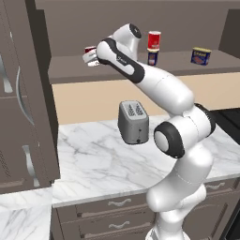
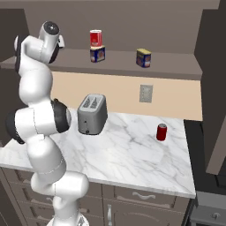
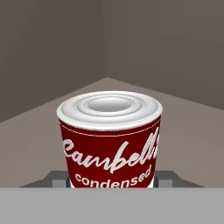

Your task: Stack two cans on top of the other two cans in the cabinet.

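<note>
1. Your fingers (image 3: 112, 181) are closed on the Campbell's soup can (image 3: 110, 138); in the hand view the two tips flank its base at 8 and 4 o'clock, and the can stands upright and centred between them.
2. That can sits on the cabinet shelf (image 1: 70, 68), at the far left end, where the left base view shows a sliver of it (image 1: 89, 49) at 9 o'clock of the wrist.
3. One red can (image 1: 154, 40) already stands on a blue tin (image 1: 153, 57). The second blue tin (image 1: 200, 56) is bare, at 3 o'clock of that pair and well apart from it, so I judge it to be your target.
4. Lift straight up first, only enough for the base to clear the top of a tin. There is open space above the stacked red can, so headroom looks ample.
5. Carry the can along the shelf toward 3 o'clock, passing in front of the finished stack, not over it; a brush there could topple it.
6. Keep the can upright and set it down flat and centred on the tin's small top before loosening.
7. The shelf's front lip is open; the back wall and left corner seen in the hand view are near, so draw outward, not deeper.
8. The toaster (image 1: 133, 122) and the red drink can (image 2: 162, 132) on the counter (image 2: 132, 154) lie well below your path.
</note>
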{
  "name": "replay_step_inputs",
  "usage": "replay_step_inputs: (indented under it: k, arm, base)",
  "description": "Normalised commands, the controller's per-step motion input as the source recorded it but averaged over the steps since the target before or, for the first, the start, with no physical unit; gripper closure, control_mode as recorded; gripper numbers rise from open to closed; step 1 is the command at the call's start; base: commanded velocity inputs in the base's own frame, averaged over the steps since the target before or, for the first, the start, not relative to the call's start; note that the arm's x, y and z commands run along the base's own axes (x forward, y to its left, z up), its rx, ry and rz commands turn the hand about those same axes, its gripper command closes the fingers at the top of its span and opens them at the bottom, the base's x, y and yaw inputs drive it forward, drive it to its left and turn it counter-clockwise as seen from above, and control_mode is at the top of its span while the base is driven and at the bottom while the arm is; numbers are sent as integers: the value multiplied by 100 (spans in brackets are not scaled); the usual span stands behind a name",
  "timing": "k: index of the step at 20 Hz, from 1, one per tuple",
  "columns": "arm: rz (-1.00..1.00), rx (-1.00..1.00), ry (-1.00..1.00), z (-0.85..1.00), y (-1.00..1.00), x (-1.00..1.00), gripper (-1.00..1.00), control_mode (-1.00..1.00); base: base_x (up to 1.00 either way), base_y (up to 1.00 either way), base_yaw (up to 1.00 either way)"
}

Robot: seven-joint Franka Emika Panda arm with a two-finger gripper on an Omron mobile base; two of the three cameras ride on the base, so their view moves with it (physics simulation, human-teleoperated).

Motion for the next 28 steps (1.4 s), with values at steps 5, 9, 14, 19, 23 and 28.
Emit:
replay_step_inputs:
  k: [5, 9, 14, 19, 23, 28]
  arm:
    - [-7, 0, 0, 0, -8, -41, 100, -100]
    - [-7, 0, 0, -2, -12, -48, 100, -100]
    - [-7, 0, 0, -4, -12, -50, 100, -100]
    - [-9, 0, -1, 0, -17, -49, 100, -100]
    - [-11, 0, 0, 1, -24, -42, 100, -100]
    - [-13, 0, -1, 5, -31, -39, 100, -100]
  base:
    - [0, 0, 0]
    - [0, 0, 0]
    - [0, 0, 0]
    - [0, 0, 0]
    - [0, 0, 0]
    - [0, 0, 0]
